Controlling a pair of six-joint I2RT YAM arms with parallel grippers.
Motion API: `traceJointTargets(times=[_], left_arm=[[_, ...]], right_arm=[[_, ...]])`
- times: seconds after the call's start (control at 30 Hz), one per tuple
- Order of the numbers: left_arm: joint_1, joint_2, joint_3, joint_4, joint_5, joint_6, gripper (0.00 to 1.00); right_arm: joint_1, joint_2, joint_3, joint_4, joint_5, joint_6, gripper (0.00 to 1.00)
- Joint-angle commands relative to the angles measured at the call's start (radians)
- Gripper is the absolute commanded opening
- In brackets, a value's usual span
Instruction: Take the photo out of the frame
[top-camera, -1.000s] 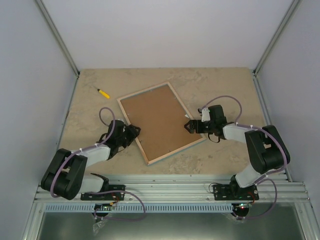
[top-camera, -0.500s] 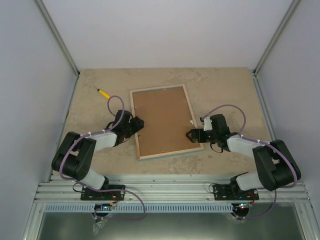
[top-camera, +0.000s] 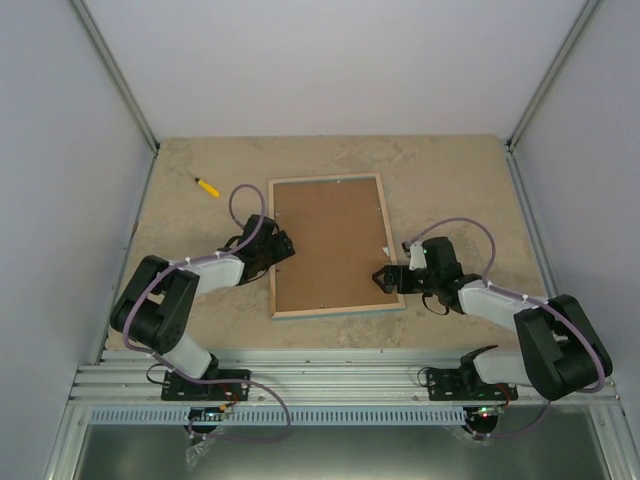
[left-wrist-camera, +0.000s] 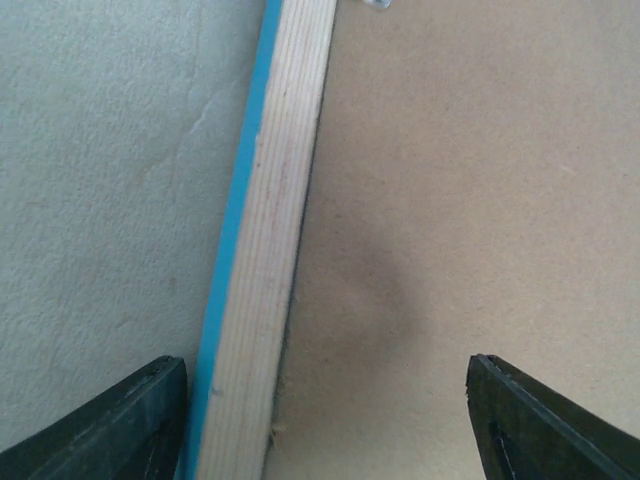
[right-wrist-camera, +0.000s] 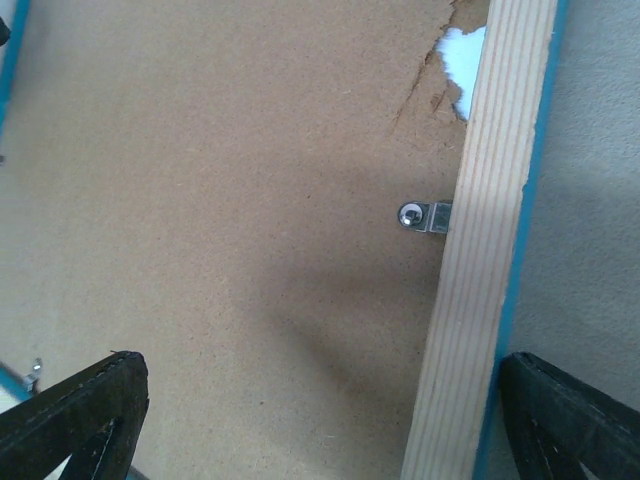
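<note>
The frame (top-camera: 338, 310) lies face down mid-counter (top-camera: 450, 170), brown backing (top-camera: 333, 245) up; the photo is hidden from me. My left jaws gape wide astride its left rail, and my right jaws gape wide astride its right rail. A metal tab (right-wrist-camera: 425, 216) laps from that rail onto the backing. Beyond the tab the backing is chipped, showing white (right-wrist-camera: 462, 55). A yellow screwdriver (top-camera: 206, 186) lies well apart, far left.

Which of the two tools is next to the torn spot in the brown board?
The right tool, over the right side of the frame; its camera shows the tear. The left tool sees none.
</note>
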Motion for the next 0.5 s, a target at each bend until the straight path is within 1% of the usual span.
traceJointTargets(times=[0.0,0.1,0.23,0.37,0.47], left_arm=[[-0.008,0.021,0.015,-0.078,-0.065,0.025,0.80],[-0.008,0.008,0.017,-0.084,-0.092,0.026,0.81],[0.000,-0.021,0.020,-0.115,-0.121,0.024,0.87],[0.039,-0.086,0.021,-0.141,-0.129,0.028,0.91],[0.078,-0.135,0.031,-0.170,-0.157,0.037,0.93]], right_arm=[[0.015,-0.033,-0.013,0.005,-0.024,0.011,0.96],[0.014,-0.051,-0.011,-0.014,0.016,0.003,0.97],[0.014,-0.075,-0.009,-0.029,0.052,0.000,0.97],[0.014,-0.111,0.020,-0.053,0.135,-0.017,0.98],[0.014,-0.145,0.034,-0.048,0.195,-0.033,0.98]])
